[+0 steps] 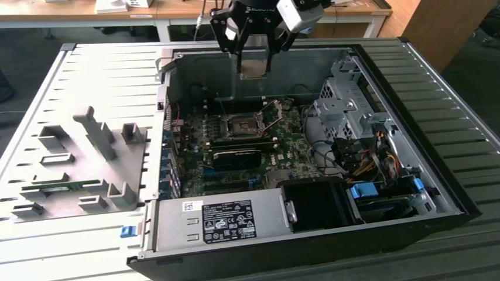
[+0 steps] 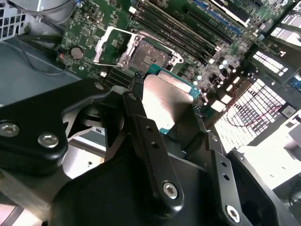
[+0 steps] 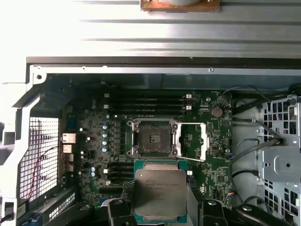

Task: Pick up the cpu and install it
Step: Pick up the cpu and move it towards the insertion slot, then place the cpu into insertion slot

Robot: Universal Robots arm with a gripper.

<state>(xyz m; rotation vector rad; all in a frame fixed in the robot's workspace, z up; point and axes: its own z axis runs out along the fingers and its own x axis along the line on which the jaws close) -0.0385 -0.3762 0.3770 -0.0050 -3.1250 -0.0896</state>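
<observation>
Fingers (image 2: 146,136) hold cpu (image 3: 160,193) above socket (image 3: 153,137), its frame (image 3: 194,141) open.

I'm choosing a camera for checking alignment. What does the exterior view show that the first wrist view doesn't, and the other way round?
Exterior view: the gripper from outside, hanging over the open case, plus the grey fixture tray and the power supply. First wrist view: the cpu and the socket seen straight on, plus the perforated case wall. Both: the cpu held above the motherboard, the socket empty.
</observation>
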